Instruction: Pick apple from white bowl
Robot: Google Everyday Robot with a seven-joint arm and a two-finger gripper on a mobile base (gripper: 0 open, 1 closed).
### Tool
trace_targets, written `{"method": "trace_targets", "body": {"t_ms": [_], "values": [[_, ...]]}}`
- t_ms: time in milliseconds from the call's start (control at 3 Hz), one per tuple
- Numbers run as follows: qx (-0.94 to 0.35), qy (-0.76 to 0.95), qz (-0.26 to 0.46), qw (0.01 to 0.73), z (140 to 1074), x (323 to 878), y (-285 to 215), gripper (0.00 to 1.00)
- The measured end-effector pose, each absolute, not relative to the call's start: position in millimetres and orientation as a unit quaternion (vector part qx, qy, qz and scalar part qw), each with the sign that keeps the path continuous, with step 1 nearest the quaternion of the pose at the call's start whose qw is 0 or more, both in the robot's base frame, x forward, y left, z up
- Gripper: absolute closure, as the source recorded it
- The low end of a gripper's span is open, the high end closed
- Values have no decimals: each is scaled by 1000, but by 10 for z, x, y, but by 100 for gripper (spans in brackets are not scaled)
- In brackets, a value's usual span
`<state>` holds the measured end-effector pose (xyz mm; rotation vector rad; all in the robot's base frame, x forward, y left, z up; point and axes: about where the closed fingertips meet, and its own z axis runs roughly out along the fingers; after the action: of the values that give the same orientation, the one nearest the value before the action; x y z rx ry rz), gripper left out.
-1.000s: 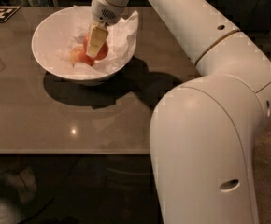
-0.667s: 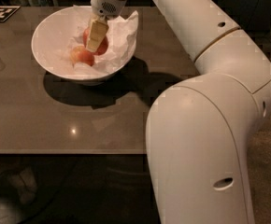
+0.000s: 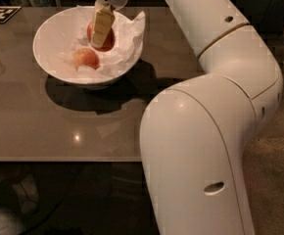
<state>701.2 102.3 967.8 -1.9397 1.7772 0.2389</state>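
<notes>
Camera view is filled on the right by the robot's white arm (image 3: 205, 111), which is bent back over the brown worktop (image 3: 59, 126) towards the far left. The gripper (image 3: 102, 41) is held over the far side of the white bowl (image 3: 40, 50), pointed downward into it. One tan finger is seen laid across the front of the apple (image 3: 111, 39), and the second finger is hidden behind the fruit; the fingers (image 3: 103, 26) are closed onto the apple, which is pinched between them. The apple, deep red-orange, is found inside the bowl's outline, near the back rim, with its sides showing to the left and right of the tan finger. Whether its underside is touching the lining cannot be told.

Crumpled white paper (image 3: 128, 33) is spread inside the bowl and is raised above the rim on the right. A paler peach-orange apple (image 3: 86, 58) is seen resting on the paper, nearer the camera and to the left of the gripped fruit, apart from the gripper. The bowl is placed on the left half of the worktop, and a dark shadow is cast in front of it. A black-and-white marker tag (image 3: 0, 13) is laid flat at the worktop's far left corner, well apart from the bowl.
</notes>
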Motion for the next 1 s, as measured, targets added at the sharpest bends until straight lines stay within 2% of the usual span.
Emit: {"method": "trace_targets", "body": {"t_ms": [1000], "values": [[-710,642,57,282,10067,7083,1119,100]]}}
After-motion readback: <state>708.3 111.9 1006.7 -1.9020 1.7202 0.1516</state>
